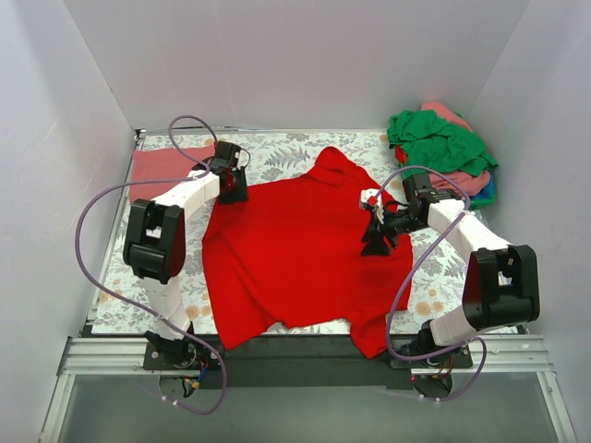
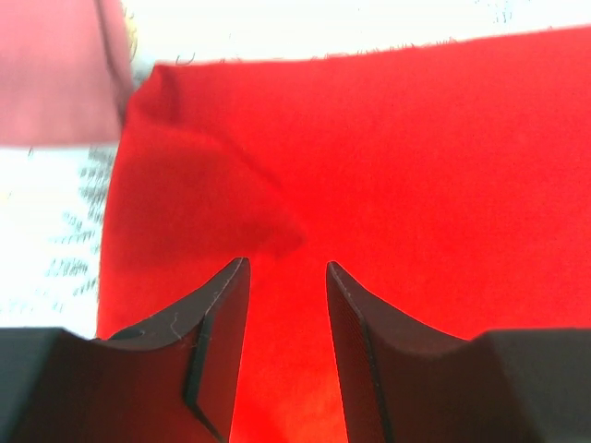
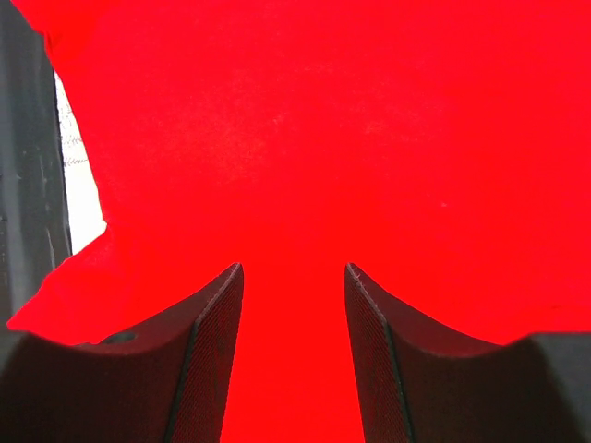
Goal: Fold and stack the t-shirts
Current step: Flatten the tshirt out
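A bright red t-shirt (image 1: 295, 258) lies spread across the middle of the table, its hem reaching the near edge. My left gripper (image 1: 231, 189) hovers over its back left corner, jaws apart, with only flat red cloth (image 2: 416, 166) showing between the fingers and a small fold just ahead (image 2: 287, 268). My right gripper (image 1: 376, 242) stands open over the shirt's right side, red cloth (image 3: 323, 138) filling that wrist view below its tips (image 3: 294, 269). A folded salmon-pink t-shirt (image 1: 162, 164) lies at the back left, and its edge shows in the left wrist view (image 2: 55, 74).
A heap of t-shirts (image 1: 443, 148), green on top with pink and blue beneath, sits in the back right corner. The floral tablecloth (image 1: 277, 152) covers the table. White walls close in on three sides. A black strip (image 1: 305, 349) marks the near edge.
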{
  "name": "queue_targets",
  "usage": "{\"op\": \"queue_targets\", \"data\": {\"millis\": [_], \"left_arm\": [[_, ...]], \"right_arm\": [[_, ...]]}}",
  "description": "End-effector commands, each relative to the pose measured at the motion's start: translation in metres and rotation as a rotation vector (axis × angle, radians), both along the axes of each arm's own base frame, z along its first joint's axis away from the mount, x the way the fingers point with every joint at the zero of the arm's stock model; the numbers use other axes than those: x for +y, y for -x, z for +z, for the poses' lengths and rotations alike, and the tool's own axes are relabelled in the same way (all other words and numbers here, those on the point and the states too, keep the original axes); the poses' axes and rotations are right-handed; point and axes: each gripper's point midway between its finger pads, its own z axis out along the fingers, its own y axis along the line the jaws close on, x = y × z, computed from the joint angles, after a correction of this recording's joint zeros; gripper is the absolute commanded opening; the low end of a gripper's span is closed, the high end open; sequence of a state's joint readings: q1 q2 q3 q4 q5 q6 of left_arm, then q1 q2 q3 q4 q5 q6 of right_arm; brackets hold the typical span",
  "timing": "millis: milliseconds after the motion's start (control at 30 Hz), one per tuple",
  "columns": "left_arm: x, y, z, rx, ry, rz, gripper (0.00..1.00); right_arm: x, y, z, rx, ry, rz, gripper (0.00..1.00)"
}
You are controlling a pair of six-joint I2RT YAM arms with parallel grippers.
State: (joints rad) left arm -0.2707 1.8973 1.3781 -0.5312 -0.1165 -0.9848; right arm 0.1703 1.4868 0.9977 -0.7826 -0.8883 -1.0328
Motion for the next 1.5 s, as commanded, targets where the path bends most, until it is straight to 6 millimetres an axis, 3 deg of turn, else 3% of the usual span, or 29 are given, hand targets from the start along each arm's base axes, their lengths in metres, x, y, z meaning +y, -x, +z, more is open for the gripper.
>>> {"op": "queue_targets", "data": {"millis": [0, 133, 433, 533, 700, 867, 1000, 1267, 1333, 1367, 1467], "left_arm": [[0.003, -0.022, 0.007, -0.036, -0.025, 0.003, 0.37], [0.003, -0.031, 0.001, -0.021, -0.039, 0.016, 0.37], [0.008, -0.027, -0.02, 0.043, -0.075, 0.031, 0.33], [0.008, -0.025, -0.023, 0.052, -0.078, 0.03, 0.26], [0.011, -0.026, -0.017, 0.039, -0.086, 0.034, 0.1], [0.021, -0.031, 0.005, -0.025, -0.128, 0.053, 0.0], [0.044, -0.034, 0.029, -0.09, -0.174, 0.109, 0.0], [0.116, -0.048, 0.048, -0.133, -0.165, 0.294, 0.0], [0.127, -0.05, 0.045, -0.12, -0.165, 0.32, 0.0], [0.137, -0.053, 0.047, -0.122, -0.161, 0.342, 0.02], [0.148, -0.054, 0.04, -0.092, -0.16, 0.373, 0.24]], "right_arm": [[0.004, 0.001, 0.001, -0.001, -0.042, 0.016, 0.54], [0.004, 0.002, 0.0, 0.0, -0.041, 0.018, 0.54], [0.004, 0.002, -0.002, 0.005, -0.039, 0.018, 0.54], [0.004, 0.002, -0.002, 0.006, -0.039, 0.018, 0.54], [0.004, 0.003, -0.001, 0.005, -0.042, 0.019, 0.54], [0.004, 0.002, -0.001, 0.005, -0.04, 0.017, 0.53], [0.004, 0.003, 0.0, 0.001, -0.043, 0.019, 0.53], [0.005, 0.003, 0.003, -0.007, -0.047, 0.02, 0.53], [0.004, 0.003, 0.003, -0.01, -0.044, 0.019, 0.53], [0.004, 0.003, 0.003, -0.011, -0.044, 0.018, 0.53], [0.003, 0.003, 0.004, -0.015, -0.042, 0.018, 0.53]]}}
